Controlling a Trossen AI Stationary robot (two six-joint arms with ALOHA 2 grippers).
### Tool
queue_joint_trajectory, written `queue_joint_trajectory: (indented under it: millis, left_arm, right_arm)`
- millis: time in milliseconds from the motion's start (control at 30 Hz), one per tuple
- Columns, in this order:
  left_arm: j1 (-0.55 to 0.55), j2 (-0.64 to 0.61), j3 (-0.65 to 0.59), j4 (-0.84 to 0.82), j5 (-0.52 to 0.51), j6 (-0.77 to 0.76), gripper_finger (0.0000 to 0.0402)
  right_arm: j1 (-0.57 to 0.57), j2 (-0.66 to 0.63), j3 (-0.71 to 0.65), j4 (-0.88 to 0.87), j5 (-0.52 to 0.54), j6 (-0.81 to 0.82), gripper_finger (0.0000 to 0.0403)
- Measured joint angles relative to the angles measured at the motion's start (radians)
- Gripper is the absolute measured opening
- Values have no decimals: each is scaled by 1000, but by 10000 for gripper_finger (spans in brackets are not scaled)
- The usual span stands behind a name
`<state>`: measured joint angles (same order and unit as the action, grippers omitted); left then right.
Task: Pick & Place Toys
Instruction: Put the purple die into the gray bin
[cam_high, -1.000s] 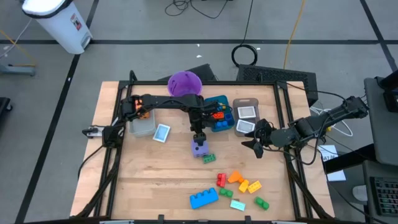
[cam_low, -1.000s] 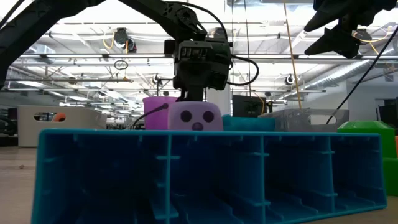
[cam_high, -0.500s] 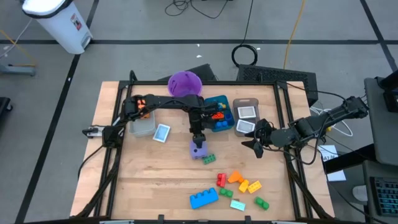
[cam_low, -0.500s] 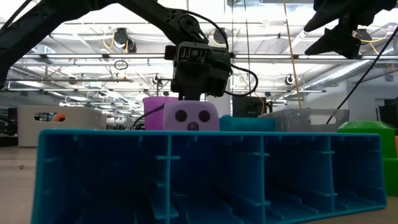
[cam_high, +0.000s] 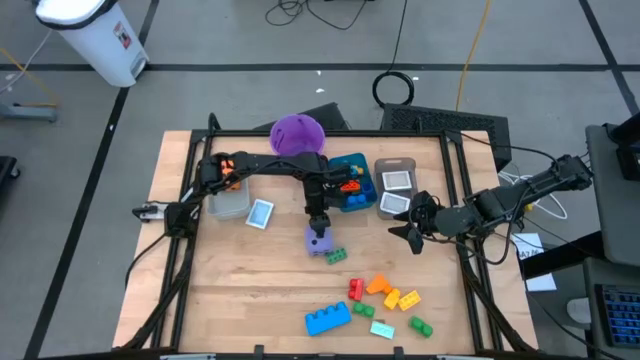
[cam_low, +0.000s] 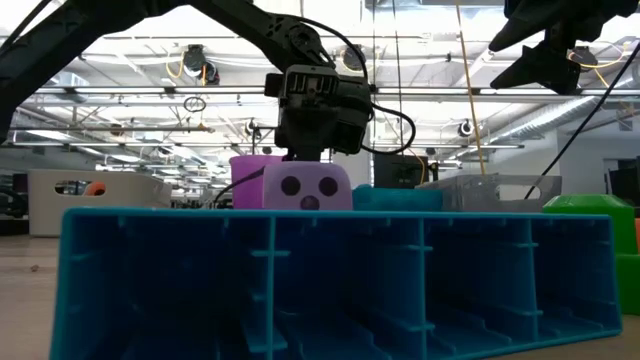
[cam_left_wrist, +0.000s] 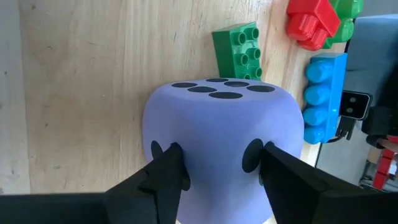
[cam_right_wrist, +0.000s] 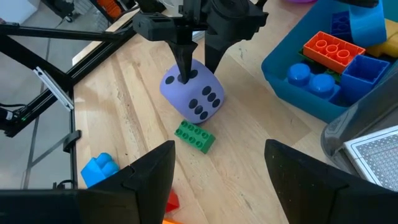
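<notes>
- purple die (cam_high: 320, 238) sits mid worktop (cam_high: 230, 290), small green brick (cam_high: 336, 256) just beside it, teal bin (cam_high: 352, 181) w/ bricks near, further back
- left pincer (cam_left_wrist: 214, 163) comes down on it at a slant, fingers (cam_right_wrist: 185, 62) either side of the die & touching its faces. looks clamped on, die not lifted yet afaict
- so step = grab phase of the pick
- right pincer (cam_high: 408, 232) hangs over the worktop's right side, part open, holding nothing
- next imo: firm grip, lift straight up w/o clipping the green brick, carry to a bin
- rest of the bricks (cam_high: 385, 292) wait near the front edge
</notes>
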<state>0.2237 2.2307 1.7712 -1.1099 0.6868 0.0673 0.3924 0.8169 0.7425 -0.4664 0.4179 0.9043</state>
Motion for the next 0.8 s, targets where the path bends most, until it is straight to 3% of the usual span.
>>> queue_joint_trajectory:
  millis: [800]
  left_arm:
    - [12, -31, -5, -58, -8, -21, 186]
  right_arm:
    - [0, 0, 0, -2, 0, -15, 240]
